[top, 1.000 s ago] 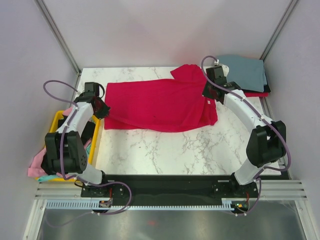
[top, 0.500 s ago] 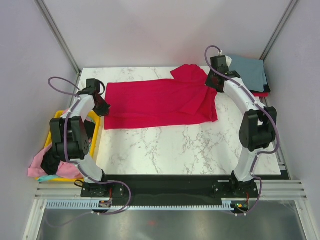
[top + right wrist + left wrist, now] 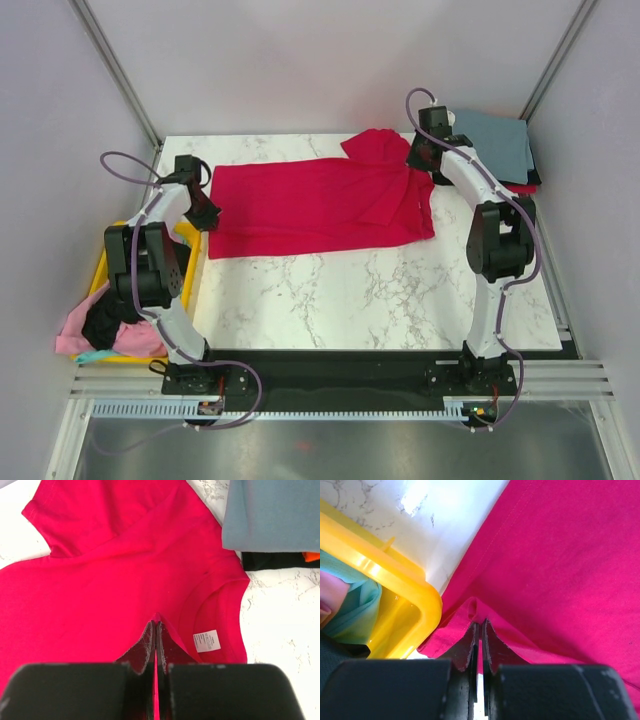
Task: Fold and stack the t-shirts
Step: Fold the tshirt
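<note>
On the veined marble table (image 3: 380,300), left and right jaws each pinch the soft crimson t-shirt (image 3: 310,205).

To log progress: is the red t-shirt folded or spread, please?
Partly folded: the red t-shirt lies doubled over lengthwise, only one sleeve sticking out.

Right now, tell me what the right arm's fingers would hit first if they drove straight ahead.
The red shirt: the right fingers are shut on a pinch of it, and more of its cloth lies straight ahead, toward the sleeve. The grey shirt sits off to the side, apparently clear.
</note>
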`<state>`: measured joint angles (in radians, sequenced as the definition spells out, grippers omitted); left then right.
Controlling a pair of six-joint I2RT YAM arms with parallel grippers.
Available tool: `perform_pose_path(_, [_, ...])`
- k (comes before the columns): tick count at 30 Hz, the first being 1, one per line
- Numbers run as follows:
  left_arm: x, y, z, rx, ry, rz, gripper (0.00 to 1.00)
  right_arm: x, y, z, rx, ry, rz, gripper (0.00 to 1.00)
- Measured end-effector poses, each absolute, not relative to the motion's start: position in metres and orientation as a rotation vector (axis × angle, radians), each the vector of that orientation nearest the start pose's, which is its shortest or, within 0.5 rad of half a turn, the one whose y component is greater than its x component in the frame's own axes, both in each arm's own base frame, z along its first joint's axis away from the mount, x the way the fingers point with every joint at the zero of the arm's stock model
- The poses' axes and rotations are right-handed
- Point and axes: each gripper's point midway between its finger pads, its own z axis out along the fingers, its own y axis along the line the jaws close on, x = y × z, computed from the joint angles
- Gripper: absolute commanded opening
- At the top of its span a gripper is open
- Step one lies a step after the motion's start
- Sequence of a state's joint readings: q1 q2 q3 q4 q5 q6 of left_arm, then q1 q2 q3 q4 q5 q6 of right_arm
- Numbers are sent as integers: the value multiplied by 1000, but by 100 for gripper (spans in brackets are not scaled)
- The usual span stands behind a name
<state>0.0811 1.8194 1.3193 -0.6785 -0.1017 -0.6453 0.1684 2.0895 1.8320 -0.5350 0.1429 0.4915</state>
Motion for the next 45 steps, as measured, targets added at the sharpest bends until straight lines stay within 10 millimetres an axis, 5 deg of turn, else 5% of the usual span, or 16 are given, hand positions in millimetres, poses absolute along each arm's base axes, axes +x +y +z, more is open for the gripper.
perform_pose_path(9, [391,34,59,-1021,2538,23,5,565,80,120,446,2308,228,0])
perform_pose_path(10, [391,35,59,-1024,2537,24,8,568,80,116,446,2311,241,0])
perform_pose_path(11, [391,36,59,-1028,2537,24,22,570,80,110,445,2320,253,2])
perform_pose_path(13, [390,37,59,-1026,2539,24,47,575,81,100,440,2332,274,17])
perform_pose_path(14, [390,37,59,-1024,2542,18,52,577,82,95,438,2339,281,47])
perform_pose_path(17, [390,35,59,-1023,2548,-1,62,589,81,90,438,2344,292,80])
perform_pose_path(24, [395,39,101,-1002,2467,5,61,620,84,146,383,2231,344,83])
perform_pose_path(28, [394,31,156,-898,2358,-32,58,581,89,157,387,2246,397,79])
perform_pose_path(33, [376,6,197,-700,2300,-76,55,503,112,132,389,2349,461,73])
perform_pose_path(40, [308,-10,153,-544,2457,-69,55,442,160,68,339,2509,526,58])
perform_pose_path(45, [276,-12,142,-504,2481,-80,54,440,169,58,353,2514,540,53])
